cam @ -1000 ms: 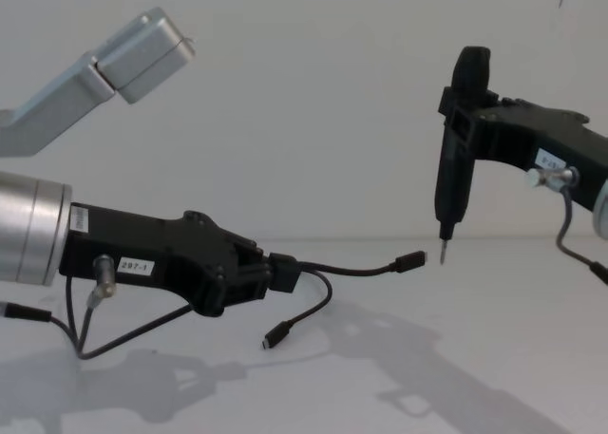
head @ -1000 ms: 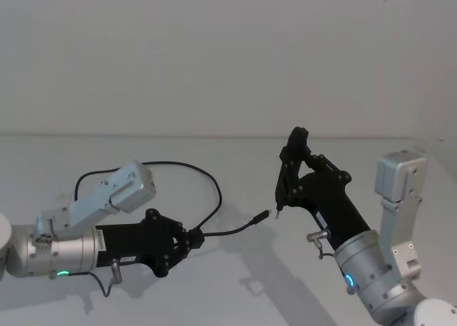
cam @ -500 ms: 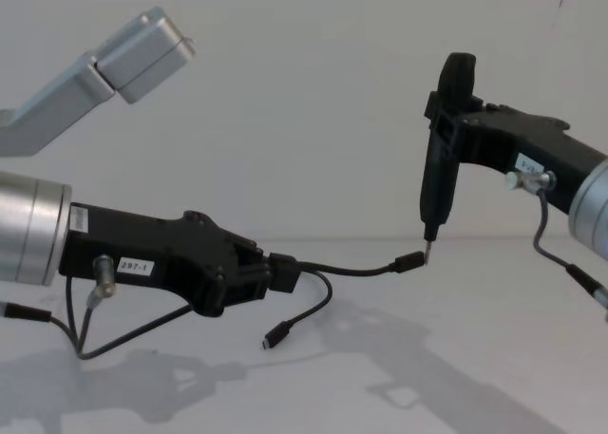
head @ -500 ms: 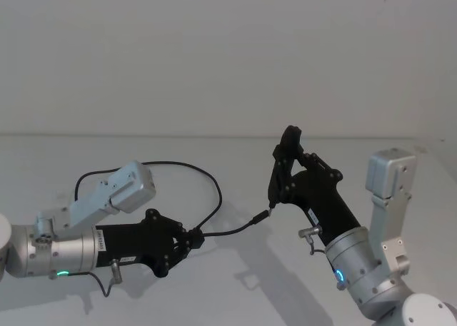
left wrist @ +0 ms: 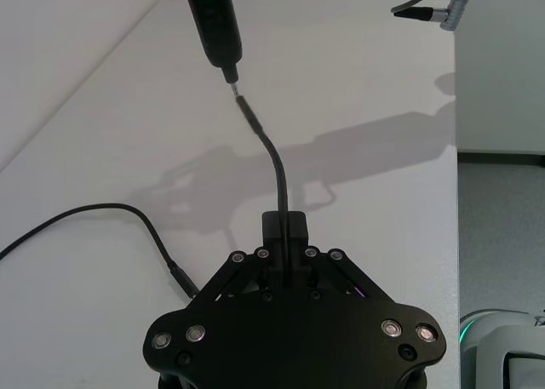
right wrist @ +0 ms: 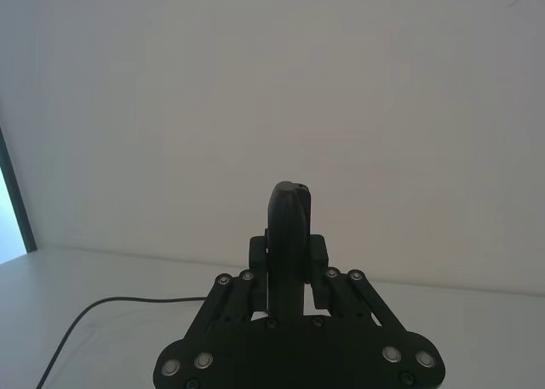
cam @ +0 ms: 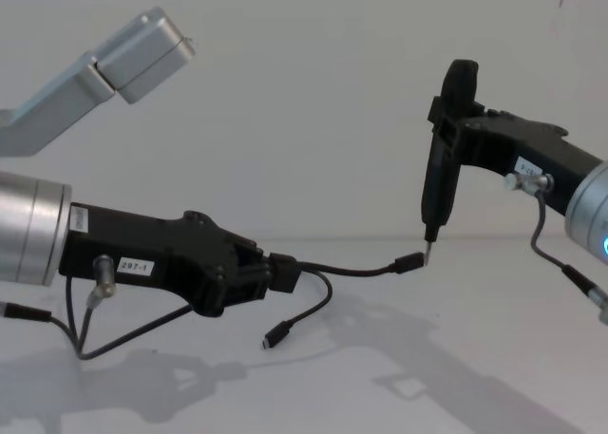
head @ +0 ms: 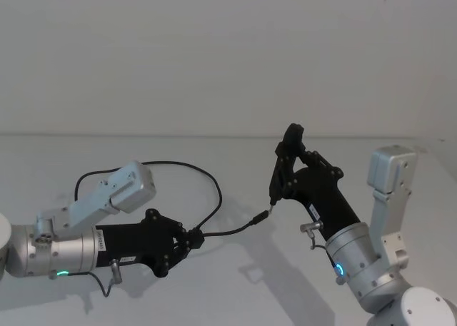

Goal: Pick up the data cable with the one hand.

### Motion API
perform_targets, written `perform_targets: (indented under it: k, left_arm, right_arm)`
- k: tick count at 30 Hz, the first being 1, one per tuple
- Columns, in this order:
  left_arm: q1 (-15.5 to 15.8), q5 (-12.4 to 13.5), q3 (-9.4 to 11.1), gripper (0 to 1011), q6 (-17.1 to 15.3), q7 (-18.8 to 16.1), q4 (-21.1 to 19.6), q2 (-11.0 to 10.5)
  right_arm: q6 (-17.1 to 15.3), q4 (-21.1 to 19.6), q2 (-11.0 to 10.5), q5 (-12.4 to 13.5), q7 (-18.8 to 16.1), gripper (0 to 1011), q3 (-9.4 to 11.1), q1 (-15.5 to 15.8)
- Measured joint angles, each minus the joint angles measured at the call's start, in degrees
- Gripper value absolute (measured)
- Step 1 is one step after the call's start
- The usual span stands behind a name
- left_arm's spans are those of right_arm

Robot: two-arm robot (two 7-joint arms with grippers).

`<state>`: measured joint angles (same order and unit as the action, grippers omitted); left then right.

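Left gripper [cam: 268, 274] clamped on cable [cam: 353, 269] near one plug, short end held off table [cam: 475, 358]; rest loops behind, other plug hanging low. Right gripper [cam: 429, 252]: slim tip touching free plug; jaws closed on a slim black tool. Keep clamp firm, lift slowly, avoid snagging slack.

One cable [cam: 342, 269] is in view, with two plugs: one [cam: 410, 262] held out toward the centre right of the chest view, the other [cam: 274, 336] hanging low at centre. There are two grippers, the left [cam: 261, 273] at lower left and the right [cam: 429, 249] at upper right. One table [head: 235, 176]. The short grey wires number perhaps two, one [cam: 81, 301] per wrist.
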<state>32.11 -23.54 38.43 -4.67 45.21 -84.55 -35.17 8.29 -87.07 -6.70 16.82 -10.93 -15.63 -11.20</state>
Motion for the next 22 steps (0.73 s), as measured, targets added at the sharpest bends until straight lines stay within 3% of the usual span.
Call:
perform_targets:
  k: [22]
  left_arm:
    - [0.0,0.0,0.0,43,0.0,0.0,0.0,0.0]
  right_arm:
    - [-0.1,1.2,1.1,1.2,-1.5,279,1.4,-0.6]
